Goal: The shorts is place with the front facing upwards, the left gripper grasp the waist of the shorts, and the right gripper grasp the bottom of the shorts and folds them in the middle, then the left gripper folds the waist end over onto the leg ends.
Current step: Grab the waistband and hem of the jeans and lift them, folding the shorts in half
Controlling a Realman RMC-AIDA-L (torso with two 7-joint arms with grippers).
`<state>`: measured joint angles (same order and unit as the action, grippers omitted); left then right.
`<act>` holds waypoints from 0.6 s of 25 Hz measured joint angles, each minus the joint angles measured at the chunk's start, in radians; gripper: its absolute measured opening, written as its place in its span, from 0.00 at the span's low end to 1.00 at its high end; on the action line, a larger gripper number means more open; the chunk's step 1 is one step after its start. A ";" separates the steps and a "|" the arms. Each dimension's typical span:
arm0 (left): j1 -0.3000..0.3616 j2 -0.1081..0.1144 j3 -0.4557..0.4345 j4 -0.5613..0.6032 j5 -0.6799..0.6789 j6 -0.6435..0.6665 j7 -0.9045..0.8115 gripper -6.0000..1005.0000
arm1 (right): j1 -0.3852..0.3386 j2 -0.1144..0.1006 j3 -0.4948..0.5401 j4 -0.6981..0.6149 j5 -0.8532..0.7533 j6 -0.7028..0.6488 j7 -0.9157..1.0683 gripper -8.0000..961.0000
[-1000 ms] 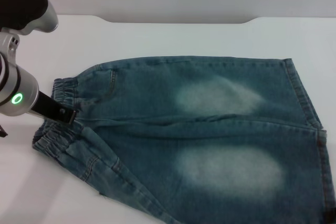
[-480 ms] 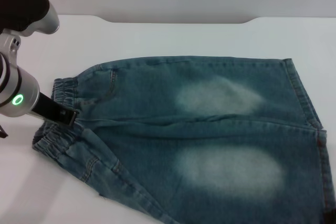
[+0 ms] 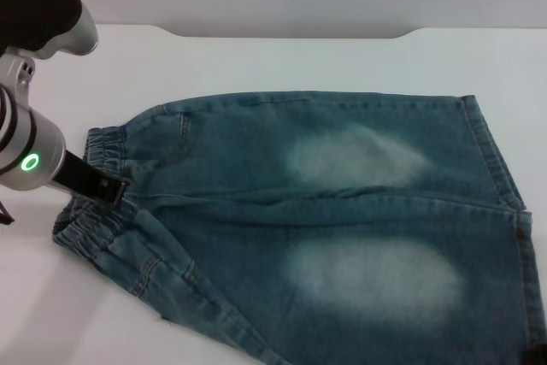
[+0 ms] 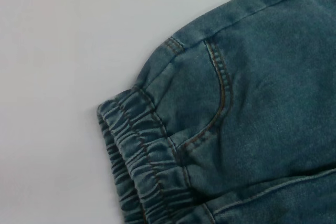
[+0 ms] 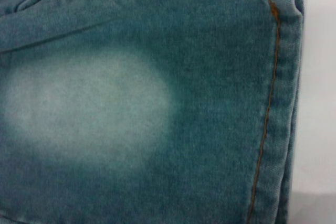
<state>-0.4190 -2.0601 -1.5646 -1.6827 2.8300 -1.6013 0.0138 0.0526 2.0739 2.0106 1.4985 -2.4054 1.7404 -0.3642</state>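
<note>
Black and slim, the left gripper point(image 3: 109, 187) sits at the waist point(image 3: 107, 150), where the gathered band dips at its middle; whether it has clenched the cloth I cannot tell. From there the shorts point(image 3: 342, 220) spread flat on the white table point(image 3: 256, 61), front up, hems point(image 5: 273, 98) far off, likely so both ends can be lifted together.

The shorts point(image 3: 342, 237) are blue-teal denim, darker along the seams, with two pale, washed-out oval patches, one on each thigh. Their stitching is orange-brown, showing along the hem point(image 5: 265, 124) and round the pocket curve point(image 4: 223, 98). The ruched waist point(image 4: 142, 166) is the same blue. The table point(image 3: 273, 61) is plain white. The left pincer point(image 3: 90, 181) is black, on a silver arm with a green ring light.
</note>
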 joint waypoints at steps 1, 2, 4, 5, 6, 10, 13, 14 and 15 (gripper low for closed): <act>0.000 0.000 0.000 0.000 0.000 0.000 0.000 0.05 | -0.001 0.000 -0.003 0.004 0.000 0.000 -0.002 0.54; 0.000 0.000 0.000 0.000 0.000 0.000 0.000 0.05 | -0.003 0.000 -0.005 0.008 0.000 0.000 -0.005 0.54; -0.001 0.000 -0.001 0.000 0.000 0.000 0.000 0.05 | -0.007 0.000 -0.009 0.022 0.000 0.000 -0.017 0.54; -0.001 0.000 -0.001 0.000 0.000 0.000 0.000 0.05 | -0.008 0.000 -0.008 0.026 0.000 0.000 -0.025 0.45; -0.001 0.000 -0.002 0.000 0.000 0.000 0.000 0.05 | -0.007 -0.001 -0.008 0.026 0.000 -0.001 -0.025 0.37; -0.001 0.000 -0.001 0.000 0.000 -0.001 0.000 0.05 | 0.001 -0.003 -0.007 0.004 -0.002 -0.006 -0.030 0.21; -0.001 0.000 0.000 0.002 0.001 -0.001 0.001 0.05 | 0.006 -0.003 -0.009 -0.012 -0.002 -0.008 -0.039 0.12; -0.001 0.001 0.000 0.002 0.001 -0.001 0.001 0.05 | 0.007 -0.002 -0.011 -0.015 -0.002 -0.008 -0.041 0.11; -0.001 0.001 0.000 0.003 0.001 -0.002 0.001 0.05 | 0.007 -0.002 -0.013 -0.017 -0.002 -0.008 -0.043 0.10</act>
<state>-0.4203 -2.0592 -1.5646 -1.6801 2.8314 -1.6029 0.0147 0.0599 2.0720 1.9980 1.4815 -2.4078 1.7325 -0.4076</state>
